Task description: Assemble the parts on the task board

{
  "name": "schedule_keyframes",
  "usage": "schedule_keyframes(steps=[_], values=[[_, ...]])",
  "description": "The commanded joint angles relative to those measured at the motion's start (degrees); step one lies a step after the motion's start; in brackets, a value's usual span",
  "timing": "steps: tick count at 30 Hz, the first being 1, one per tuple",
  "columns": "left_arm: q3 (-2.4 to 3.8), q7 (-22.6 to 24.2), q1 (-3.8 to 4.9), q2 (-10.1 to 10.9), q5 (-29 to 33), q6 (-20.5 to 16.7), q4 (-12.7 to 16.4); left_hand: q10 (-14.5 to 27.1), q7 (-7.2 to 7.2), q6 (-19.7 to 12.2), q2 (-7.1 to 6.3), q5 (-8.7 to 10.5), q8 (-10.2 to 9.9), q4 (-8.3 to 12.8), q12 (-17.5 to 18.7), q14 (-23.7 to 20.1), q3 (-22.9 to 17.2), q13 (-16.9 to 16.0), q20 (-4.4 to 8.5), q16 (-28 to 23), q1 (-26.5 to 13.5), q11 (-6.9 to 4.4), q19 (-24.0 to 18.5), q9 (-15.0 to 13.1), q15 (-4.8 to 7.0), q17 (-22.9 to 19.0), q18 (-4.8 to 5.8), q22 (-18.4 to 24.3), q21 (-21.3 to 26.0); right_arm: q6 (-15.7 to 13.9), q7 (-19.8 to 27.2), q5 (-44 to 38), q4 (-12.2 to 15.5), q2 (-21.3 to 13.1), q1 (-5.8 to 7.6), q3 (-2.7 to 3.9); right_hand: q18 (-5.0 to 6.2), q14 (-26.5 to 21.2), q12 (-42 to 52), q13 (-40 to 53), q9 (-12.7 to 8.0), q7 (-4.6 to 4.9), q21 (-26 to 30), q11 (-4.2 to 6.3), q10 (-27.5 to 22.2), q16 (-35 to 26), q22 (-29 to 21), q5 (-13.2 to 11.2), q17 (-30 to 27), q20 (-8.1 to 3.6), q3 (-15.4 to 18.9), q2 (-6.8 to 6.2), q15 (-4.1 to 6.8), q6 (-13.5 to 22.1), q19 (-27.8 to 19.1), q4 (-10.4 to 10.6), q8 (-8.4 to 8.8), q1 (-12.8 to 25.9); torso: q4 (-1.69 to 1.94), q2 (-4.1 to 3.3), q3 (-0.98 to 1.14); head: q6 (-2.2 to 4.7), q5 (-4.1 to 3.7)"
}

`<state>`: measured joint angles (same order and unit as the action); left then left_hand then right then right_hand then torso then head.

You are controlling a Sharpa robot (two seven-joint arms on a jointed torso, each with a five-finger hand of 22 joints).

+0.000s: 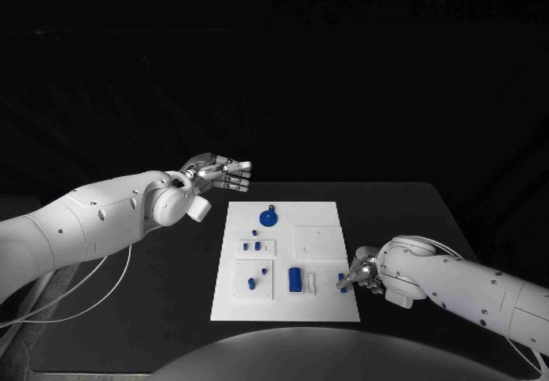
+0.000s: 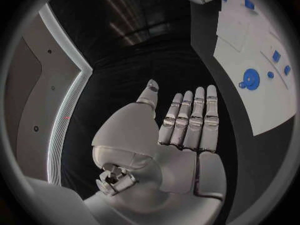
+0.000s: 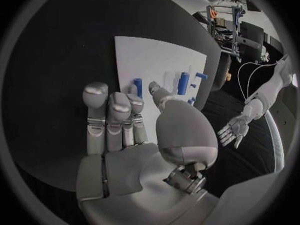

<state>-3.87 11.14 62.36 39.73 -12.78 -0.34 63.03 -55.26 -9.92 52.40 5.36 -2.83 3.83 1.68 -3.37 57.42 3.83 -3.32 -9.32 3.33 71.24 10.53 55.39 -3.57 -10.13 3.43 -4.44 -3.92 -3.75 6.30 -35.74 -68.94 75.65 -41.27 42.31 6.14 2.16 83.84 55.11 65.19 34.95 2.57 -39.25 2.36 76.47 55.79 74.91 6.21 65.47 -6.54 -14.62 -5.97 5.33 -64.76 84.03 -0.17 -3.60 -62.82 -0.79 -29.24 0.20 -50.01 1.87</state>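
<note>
The white task board (image 1: 326, 305) lies mid-table and carries several small blue parts. A round blue disc (image 1: 269, 217) sits near its far end and a blue cylinder (image 1: 295, 278) near its front. My right hand (image 1: 364, 274) hovers at the board's right edge, its fingers straight and close together beside a short blue peg (image 1: 342, 279). In the right wrist view the peg (image 3: 137, 87) stands just past the fingertips (image 3: 119, 105), the thumb apart from it. My left hand (image 1: 217, 175) hovers off the board's far left corner, fingers stretched out and holding nothing.
Black table (image 1: 389, 206) surrounds the board on all sides. Raised white blocks (image 1: 319, 240) on the board hold small blue pieces. The left wrist view shows the board (image 2: 250, 50) with the disc (image 2: 251, 78) off to one side of my left hand (image 2: 187, 135).
</note>
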Motion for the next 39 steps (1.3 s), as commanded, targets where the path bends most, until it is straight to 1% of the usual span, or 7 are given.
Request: schedule_keyframes(steps=[1,10,22,24,27,34,39], values=[[0.02,0.34,0.02,-0.03,-0.21,1.12,0.15,0.16,-0.06,-0.29,0.00,0.14,-0.22,-0.14,-0.08,-0.28,-0.14,-0.03,-0.01,0.25,-0.20,-0.11,-0.41,0.01,0.09,0.08,-0.50,0.07,-0.06,-0.66,-0.50,-4.19,-0.30,0.53,-0.31,-0.19,0.73,0.00,-0.27,-0.09,0.19,-0.23,0.34,-0.02,-0.34,-0.18,4.60,-0.28,0.03,0.00,-0.09,-0.47,-0.02,0.37,0.24,0.53,-0.07,0.27,0.02,0.04,-0.02,0.01,0.11],[0.02,0.30,0.02,0.00,-0.24,1.24,0.20,0.16,-0.06,-0.29,0.00,0.14,-0.22,-0.14,-0.08,-0.28,-0.14,-0.03,-0.01,0.25,-0.20,-0.11,-0.41,0.01,0.09,0.08,-0.50,0.07,-0.06,-4.04,-0.43,-10.46,-1.92,2.22,-1.05,-0.94,0.70,0.00,-0.72,-0.45,0.13,-0.19,0.90,-0.02,-0.52,-0.69,4.50,-2.06,-0.29,-0.04,-3.49,-1.41,0.00,0.53,0.29,0.73,-0.05,0.24,0.05,-0.01,-0.01,0.01,0.15],[0.02,0.29,0.02,0.01,-0.28,1.39,0.22,0.21,-0.04,-0.34,0.00,0.14,-0.20,-0.23,-0.08,-0.31,-0.19,-0.03,-0.02,0.25,-0.13,-0.10,-0.46,0.00,0.07,0.08,-0.51,0.07,-0.07,-6.50,0.24,-12.18,-4.94,4.58,-1.62,-1.17,0.74,-0.01,-0.92,-0.65,-0.18,-0.01,1.22,-0.09,-0.62,-1.04,4.45,-2.50,-0.56,-0.05,-4.33,-1.64,0.00,1.03,0.37,0.80,-0.03,0.45,0.05,-0.03,0.06,0.01,0.54],[0.01,0.28,0.02,0.01,-0.28,1.41,0.22,0.21,-0.04,-0.34,0.00,0.14,-0.20,-0.23,-0.08,-0.31,-0.19,-0.03,-0.02,0.25,-0.13,-0.10,-0.46,0.00,0.07,0.08,-0.51,0.07,-0.07,-6.38,0.34,-12.16,-5.08,4.72,-1.65,-1.18,0.75,-0.02,-0.86,-0.61,-0.49,0.10,1.23,-0.14,-0.64,-1.07,4.48,-1.84,-0.58,-0.04,-4.46,-1.59,-0.01,1.23,0.40,-0.17,-0.03,-0.04,0.03,-0.02,0.04,0.01,0.53],[0.01,0.29,0.02,0.01,-0.29,1.42,0.21,0.21,-0.04,-0.34,0.00,0.14,-0.20,-0.23,-0.08,-0.31,-0.19,-0.03,-0.02,0.25,-0.13,-0.10,-0.46,0.00,0.07,0.08,-0.51,0.07,-0.07,-5.56,0.43,-11.50,-5.09,4.86,-1.67,-1.19,0.79,-0.02,-1.06,-0.73,-1.73,0.48,1.33,-0.32,-0.84,-1.05,4.48,1.18,-0.57,0.04,-4.55,-1.38,-0.11,2.13,0.39,-2.10,0.04,-0.93,-0.02,0.02,-0.03,0.01,0.55],[0.01,0.26,0.02,-0.09,-0.31,1.53,0.22,0.21,-0.04,-0.34,0.00,0.14,-0.20,-0.23,-0.08,-0.31,-0.19,-0.03,-0.02,0.25,-0.13,-0.10,-0.46,0.00,0.07,0.08,-0.51,0.07,-0.07,-2.75,0.60,-9.85,-5.04,5.05,-1.95,-1.60,1.23,-0.05,-1.23,-0.87,-10.39,1.69,1.31,-0.84,-1.50,-0.92,4.56,8.57,-0.51,0.56,-4.16,1.14,-0.58,3.29,0.27,-10.31,0.08,-3.49,-0.02,0.07,-0.04,0.01,0.48],[0.01,0.22,0.02,-0.04,-0.38,1.57,0.25,0.19,-0.05,-0.36,-0.03,0.14,-0.22,-0.14,-0.08,-0.30,-0.19,-0.03,-0.02,0.25,-0.06,-0.11,-0.46,0.01,0.07,0.08,-0.50,0.07,-0.07,-2.02,0.69,-9.10,-5.08,5.03,-2.27,-1.83,1.50,-0.22,-1.53,-1.02,-13.68,2.39,0.90,-0.91,-2.09,-0.86,4.68,12.09,-0.36,0.51,-9.11,3.46,-0.57,2.70,-0.01,-16.19,0.06,-5.83,-0.01,0.09,-0.03,0.01,0.52]])
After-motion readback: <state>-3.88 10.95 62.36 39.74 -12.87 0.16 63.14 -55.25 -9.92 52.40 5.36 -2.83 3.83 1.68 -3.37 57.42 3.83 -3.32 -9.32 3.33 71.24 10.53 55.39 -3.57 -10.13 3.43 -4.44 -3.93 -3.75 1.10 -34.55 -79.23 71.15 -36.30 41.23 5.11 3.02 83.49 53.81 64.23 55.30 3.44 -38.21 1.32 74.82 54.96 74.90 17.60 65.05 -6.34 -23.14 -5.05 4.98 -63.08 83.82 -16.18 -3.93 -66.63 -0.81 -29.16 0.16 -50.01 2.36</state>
